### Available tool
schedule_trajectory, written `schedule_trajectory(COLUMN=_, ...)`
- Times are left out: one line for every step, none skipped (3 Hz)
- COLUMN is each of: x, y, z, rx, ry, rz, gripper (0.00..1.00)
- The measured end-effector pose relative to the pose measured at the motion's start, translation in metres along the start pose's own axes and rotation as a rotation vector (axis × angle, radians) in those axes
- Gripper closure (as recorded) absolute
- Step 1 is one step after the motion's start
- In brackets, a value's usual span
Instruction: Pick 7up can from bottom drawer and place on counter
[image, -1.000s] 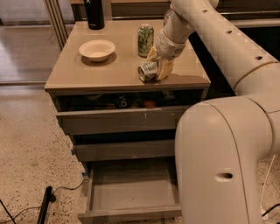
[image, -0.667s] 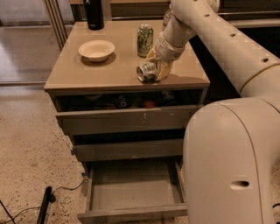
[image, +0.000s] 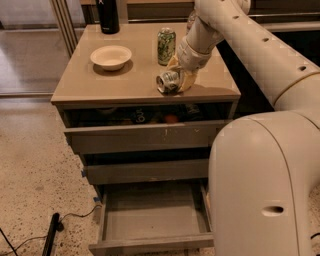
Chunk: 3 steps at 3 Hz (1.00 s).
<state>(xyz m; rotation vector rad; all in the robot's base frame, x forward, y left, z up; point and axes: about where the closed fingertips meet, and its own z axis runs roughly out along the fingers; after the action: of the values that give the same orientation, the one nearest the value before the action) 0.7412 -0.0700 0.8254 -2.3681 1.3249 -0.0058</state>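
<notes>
The silvery, dented 7up can (image: 168, 81) lies on its side near the front edge of the beige counter (image: 135, 85), its open end facing left. My gripper (image: 176, 79) reaches down from the white arm at the upper right and is opening around the 7up can, yellowish fingers (image: 186, 80) around its right side. The bottom drawer (image: 150, 215) stands pulled out below, its grey inside bare.
A taller green-patterned can (image: 166, 46) stands upright just behind the gripper. A white bowl (image: 111, 56) sits at the counter's left and a black bottle (image: 107, 15) at the back. The top drawer (image: 145, 135) is ajar with items inside. My white base (image: 265, 185) fills the right.
The gripper and the 7up can stay at the same spot on the counter. The view has not shifted.
</notes>
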Motion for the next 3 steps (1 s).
schedule_trajectory(x=0.0, y=0.0, z=0.0, rx=0.0, ry=0.0, rz=0.0, gripper=0.27)
schedule_trajectory(x=0.0, y=0.0, z=0.0, rx=0.0, ry=0.0, rz=0.0, gripper=0.04)
schedule_trajectory(x=-0.0002, y=0.0, z=0.0012, rx=-0.001, ry=-0.001, rz=0.0, gripper=0.0)
